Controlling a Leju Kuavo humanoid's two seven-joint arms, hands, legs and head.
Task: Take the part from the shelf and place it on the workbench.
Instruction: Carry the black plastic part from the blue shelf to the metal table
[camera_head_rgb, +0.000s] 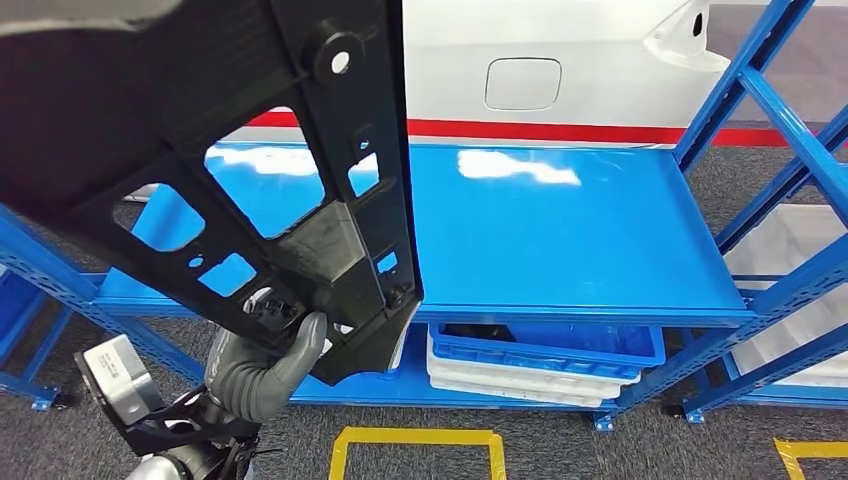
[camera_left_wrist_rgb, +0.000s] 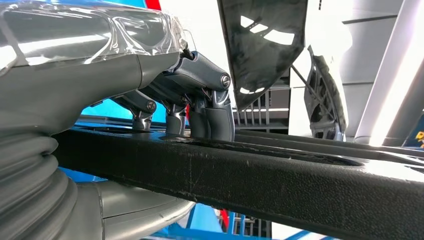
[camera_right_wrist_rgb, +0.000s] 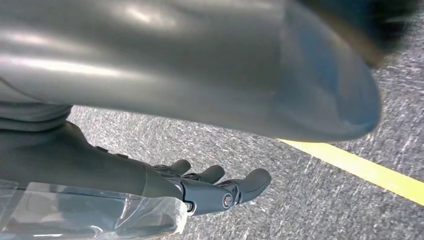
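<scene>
The black part (camera_head_rgb: 250, 160) is held up by the left hand (camera_head_rgb: 262, 368), above the blue shelf (camera_head_rgb: 560, 230). The right hand (camera_right_wrist_rgb: 210, 187) is kept loose with nothing in it. The part is not yet put on the counter.

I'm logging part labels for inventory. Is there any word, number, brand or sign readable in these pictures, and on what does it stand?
None can be read. The black part held by the left hand, the blue shelf and the bins show no legible writing.
</scene>
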